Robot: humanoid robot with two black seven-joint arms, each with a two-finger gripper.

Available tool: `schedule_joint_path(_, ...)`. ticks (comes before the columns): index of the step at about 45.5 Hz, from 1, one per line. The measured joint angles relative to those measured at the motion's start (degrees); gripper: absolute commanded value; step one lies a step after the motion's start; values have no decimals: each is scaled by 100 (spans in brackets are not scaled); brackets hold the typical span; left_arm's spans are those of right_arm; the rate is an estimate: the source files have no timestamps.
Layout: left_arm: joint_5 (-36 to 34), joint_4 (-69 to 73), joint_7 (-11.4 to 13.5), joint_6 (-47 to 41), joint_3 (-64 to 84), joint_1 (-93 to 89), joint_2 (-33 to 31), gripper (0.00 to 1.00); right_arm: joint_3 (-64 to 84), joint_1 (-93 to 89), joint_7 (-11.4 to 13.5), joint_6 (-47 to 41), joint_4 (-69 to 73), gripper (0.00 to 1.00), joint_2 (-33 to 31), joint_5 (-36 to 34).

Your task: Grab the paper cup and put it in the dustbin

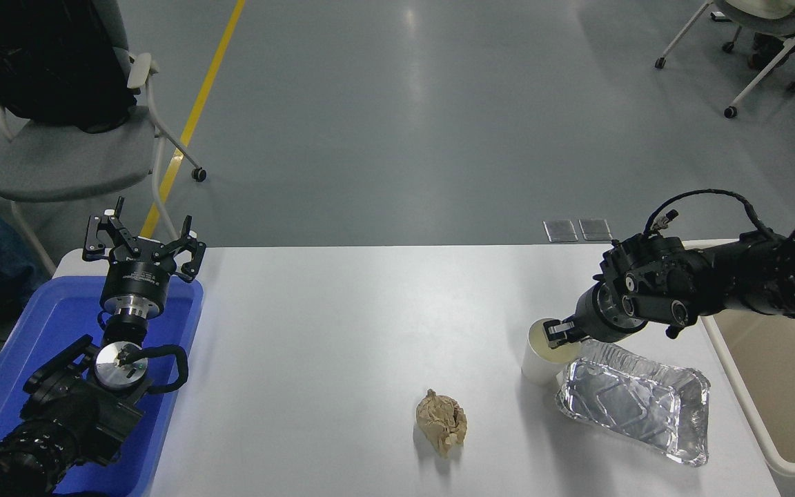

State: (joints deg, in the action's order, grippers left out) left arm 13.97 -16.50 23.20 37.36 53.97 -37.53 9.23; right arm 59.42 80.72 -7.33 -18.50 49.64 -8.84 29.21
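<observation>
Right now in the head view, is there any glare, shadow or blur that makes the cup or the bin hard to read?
Head view: sharp throughout, no motion blur. The foil tray glints but stays readable. The white paper cup has low contrast against the white table; the right gripper covers part of its rim. The dustbin is cropped at the right edge. Soft shadows only; ceiling light reflects off the floor.

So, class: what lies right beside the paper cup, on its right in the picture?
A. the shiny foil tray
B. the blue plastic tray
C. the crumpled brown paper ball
A: the foil tray sits right beside the paper cup; the brown paper ball lies apart.
</observation>
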Motion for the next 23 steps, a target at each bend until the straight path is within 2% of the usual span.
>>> schedule_joint_path(23, 0, -1, 0, -2, 0, 0, -1, 99, 24, 314, -112, -195, 368, 0, -96, 68)
